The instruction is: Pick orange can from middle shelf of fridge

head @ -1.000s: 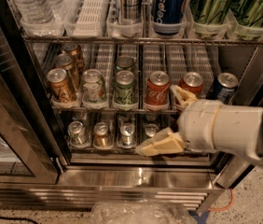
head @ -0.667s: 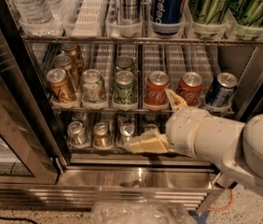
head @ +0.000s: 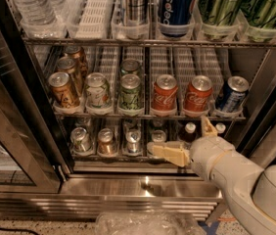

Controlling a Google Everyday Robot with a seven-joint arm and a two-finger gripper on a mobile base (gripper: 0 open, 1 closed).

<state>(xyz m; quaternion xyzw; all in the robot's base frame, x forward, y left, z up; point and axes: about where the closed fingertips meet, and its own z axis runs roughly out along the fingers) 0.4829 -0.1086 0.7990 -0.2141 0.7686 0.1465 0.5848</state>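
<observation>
1. Three alike in the far-left lane of the middle shelf (head: 186, 62); front orange can (head: 63, 89) upright at the stop
2. Gripper (head: 177, 134) low right, before the bottom rack, fingers spread wide (holding nothing), well apart from the can
3. Fridge (head: 143, 187) base stainless; speckled floor (head: 30, 227) beneath

We see our gripper (head: 177, 133), its two pale fingers spread wide, hanging before the lowest rack of the fridge (head: 143, 189), just below the red Coca-Cola cans (head: 165, 93). The orange can (head: 63, 89) stands untouched at the front of the far-left lane of the middle shelf (head: 143, 115), well apart from it.
</observation>
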